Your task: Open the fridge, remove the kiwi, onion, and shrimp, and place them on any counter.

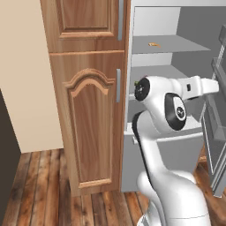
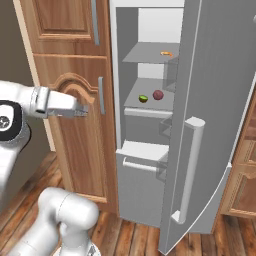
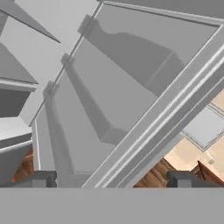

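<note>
Grey and standing wide open, the fridge (image 2: 215, 125) takes up the centre and right of the right base view, its door swung out toward the lower right with the vertical bar handle (image 2: 189, 170) facing the camera. Inside, in the upper middle of that frame, the orange shrimp (image 2: 166, 53) lies on the upper shelf. One shelf down, the lime-green kiwi (image 2: 143, 98) and the reddish-purple onion (image 2: 158, 95) sit just beside each other, kiwi to the left, not quite touching as far as can be told. Below them, in the middle of the frame, the bottom drawer (image 2: 142, 155) shows its pale front.

At the left of that view stands the brown wooden cabinet (image 2: 75, 65), and the gripper (image 2: 81, 111) shows in front of its arched door panel at the left edge, well apart from the food on the shelves. In the hand view, the two dark fingertips (image 3: 39, 179) sit at the lower left and lower right of the frame, spread far apart with nothing between them; beyond them lies the grey inner face of the fridge door, with wooden floor (image 3: 153, 177) at the lower right.

In the left base view, the shrimp appears as a small orange mark on the upper shelf at the upper right, and the white arm crosses the fridge opening at mid-frame.
</note>
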